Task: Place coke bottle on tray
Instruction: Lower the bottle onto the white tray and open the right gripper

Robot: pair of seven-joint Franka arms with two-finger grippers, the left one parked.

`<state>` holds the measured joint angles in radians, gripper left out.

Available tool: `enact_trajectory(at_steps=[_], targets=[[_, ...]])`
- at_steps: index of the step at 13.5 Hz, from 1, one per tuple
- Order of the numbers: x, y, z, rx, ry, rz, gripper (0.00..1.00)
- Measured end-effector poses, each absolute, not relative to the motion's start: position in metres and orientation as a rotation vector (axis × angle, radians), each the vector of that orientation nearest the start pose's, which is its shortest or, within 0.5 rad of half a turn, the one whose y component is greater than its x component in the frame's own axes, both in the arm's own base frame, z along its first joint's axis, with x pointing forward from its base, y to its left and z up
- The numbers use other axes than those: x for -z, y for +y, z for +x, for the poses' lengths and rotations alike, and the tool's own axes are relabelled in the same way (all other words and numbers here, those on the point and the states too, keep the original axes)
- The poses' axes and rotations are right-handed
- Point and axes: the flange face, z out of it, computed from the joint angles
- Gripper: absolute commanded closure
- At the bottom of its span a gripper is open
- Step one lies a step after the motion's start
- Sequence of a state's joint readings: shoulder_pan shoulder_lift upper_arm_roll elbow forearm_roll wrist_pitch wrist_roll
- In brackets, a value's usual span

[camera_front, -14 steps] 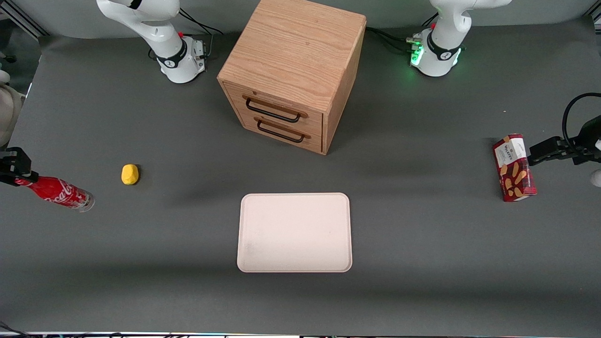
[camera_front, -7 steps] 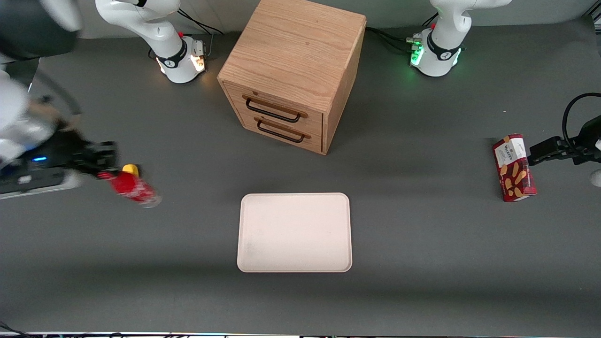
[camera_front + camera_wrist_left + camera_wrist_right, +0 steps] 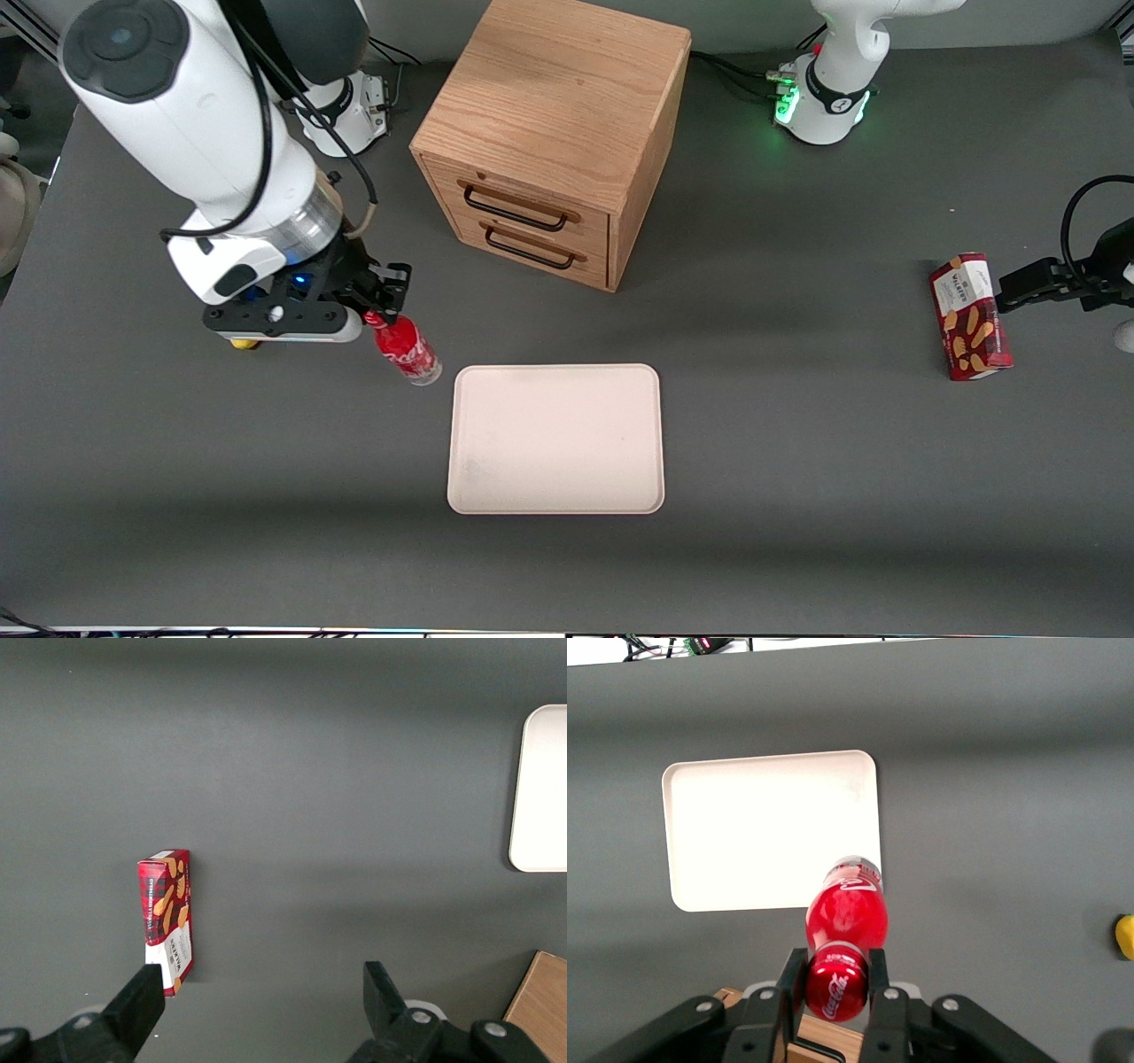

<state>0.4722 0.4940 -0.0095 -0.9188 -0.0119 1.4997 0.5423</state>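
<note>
My right gripper (image 3: 383,312) is shut on the red cap of the coke bottle (image 3: 407,353). The bottle hangs tilted in the air, its clear base pointing toward the tray (image 3: 555,439). It hangs beside the tray's rim on the working arm's side, near the corner farther from the front camera. In the right wrist view the fingers (image 3: 792,979) clamp the cap, the coke bottle (image 3: 847,917) points down, and its base overlaps the edge of the cream-white tray (image 3: 762,828).
A wooden two-drawer cabinet (image 3: 554,133) stands farther from the front camera than the tray. A yellow object (image 3: 241,344) peeks out under the gripper's body and also shows in the right wrist view (image 3: 1125,936). A red biscuit box (image 3: 969,316) lies toward the parked arm's end.
My gripper has carried the bottle from the working arm's end of the table, past the yellow object, to the tray's edge. The bottle now hangs more upright.
</note>
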Motion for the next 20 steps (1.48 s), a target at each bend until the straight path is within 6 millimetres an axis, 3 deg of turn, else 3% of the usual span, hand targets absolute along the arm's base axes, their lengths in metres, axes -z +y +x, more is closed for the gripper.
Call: enact_trajectory(at_steps=[4, 12, 20], targets=[[-0.57, 0.313, 0.639, 0.128, 0.136, -3.111, 1.0], [-0.428, 0.322, 0.689, 0.007, 0.179, -3.119, 1.0], [-0.37, 0.307, 0.712, -0.046, 0.262, -3.056, 1.0]])
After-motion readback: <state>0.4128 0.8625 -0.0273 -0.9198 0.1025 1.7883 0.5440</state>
